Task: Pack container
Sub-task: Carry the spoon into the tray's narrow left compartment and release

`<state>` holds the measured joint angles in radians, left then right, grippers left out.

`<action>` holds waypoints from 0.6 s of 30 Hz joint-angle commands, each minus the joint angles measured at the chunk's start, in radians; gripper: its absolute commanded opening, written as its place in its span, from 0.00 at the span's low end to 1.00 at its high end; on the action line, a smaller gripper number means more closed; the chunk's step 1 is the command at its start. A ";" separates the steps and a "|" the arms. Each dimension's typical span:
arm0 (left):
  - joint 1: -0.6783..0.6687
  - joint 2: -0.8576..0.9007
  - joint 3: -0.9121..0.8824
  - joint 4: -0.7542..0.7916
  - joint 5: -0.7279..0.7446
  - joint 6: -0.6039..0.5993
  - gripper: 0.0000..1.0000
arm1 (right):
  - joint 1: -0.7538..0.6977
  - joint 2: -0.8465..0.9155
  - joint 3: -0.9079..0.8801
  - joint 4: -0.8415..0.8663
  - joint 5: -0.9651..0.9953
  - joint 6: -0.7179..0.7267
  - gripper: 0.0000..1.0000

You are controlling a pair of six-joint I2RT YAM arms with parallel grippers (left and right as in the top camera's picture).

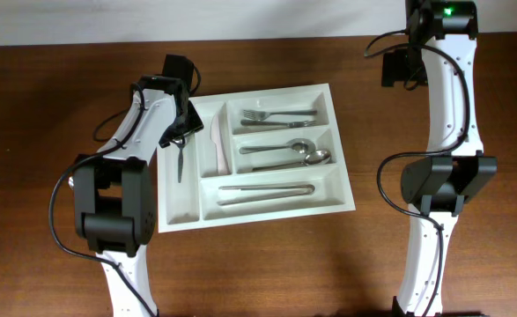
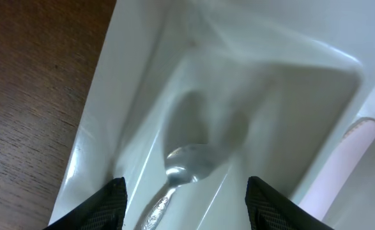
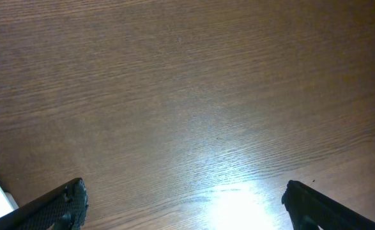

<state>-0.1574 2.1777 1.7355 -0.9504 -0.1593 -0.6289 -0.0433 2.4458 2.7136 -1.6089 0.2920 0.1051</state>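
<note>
My left claw — parted, empty — hangs over a spoon in the container; right claw wide, empty.

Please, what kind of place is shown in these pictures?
Probably a robotics lab bench, not a real kitchen: a wooden table, the left arm and right arm at it, and a white container of cutlery.

probably a robot lab bench: two white-and-black arms at a plain wood table, loose cables on them, green led lit, cutlery tray laid out.
</note>
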 commanded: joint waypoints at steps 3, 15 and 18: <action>0.035 0.010 0.049 -0.031 -0.021 0.049 0.63 | 0.003 -0.027 0.017 0.000 0.023 0.012 0.99; 0.063 -0.029 0.304 -0.076 0.013 0.212 0.62 | 0.003 -0.027 0.017 0.000 0.023 0.012 0.99; 0.082 -0.043 0.332 -0.104 -0.008 0.211 0.62 | 0.003 -0.027 0.017 0.000 0.023 0.012 0.99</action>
<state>-0.0917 2.1761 2.0365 -1.0370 -0.1558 -0.4541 -0.0433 2.4458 2.7136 -1.6085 0.2920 0.1051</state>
